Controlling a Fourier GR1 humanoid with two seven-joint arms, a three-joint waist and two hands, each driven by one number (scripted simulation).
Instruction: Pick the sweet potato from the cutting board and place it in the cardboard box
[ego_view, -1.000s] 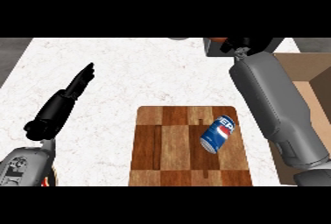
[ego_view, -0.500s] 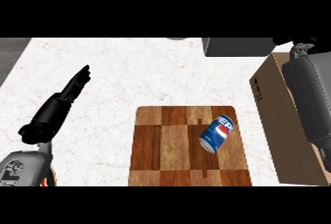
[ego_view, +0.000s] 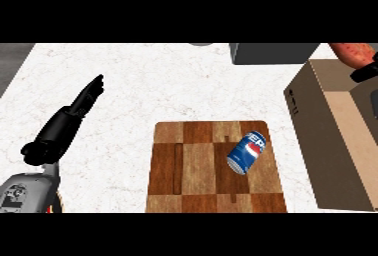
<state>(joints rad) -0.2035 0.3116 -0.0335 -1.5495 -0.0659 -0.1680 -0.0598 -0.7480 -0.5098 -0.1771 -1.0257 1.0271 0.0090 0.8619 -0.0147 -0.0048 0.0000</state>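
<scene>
The sweet potato (ego_view: 351, 53), orange-red, hangs at the top right edge, above the far end of the cardboard box (ego_view: 328, 130). Just below it a black bit of my right hand (ego_view: 365, 73) shows, curled against the potato; the rest of that hand and arm lies outside the picture. The wooden cutting board (ego_view: 192, 170) lies in the lower middle and carries only a blue soda can (ego_view: 247, 152) on its side. My left hand (ego_view: 81, 102) rests at the left, open, fingers straight and pointing away, well clear of the board.
A dark grey block (ego_view: 269, 53) stands at the back, just left of the box. A small grey round object (ego_view: 201, 44) peeks in at the top edge. White marbled counter (ego_view: 170, 85) lies between my left hand and the box.
My right arm has swung right, away from the board and out of view past the box. The sweet potato now shows above the box. The left hand has not moved.
</scene>
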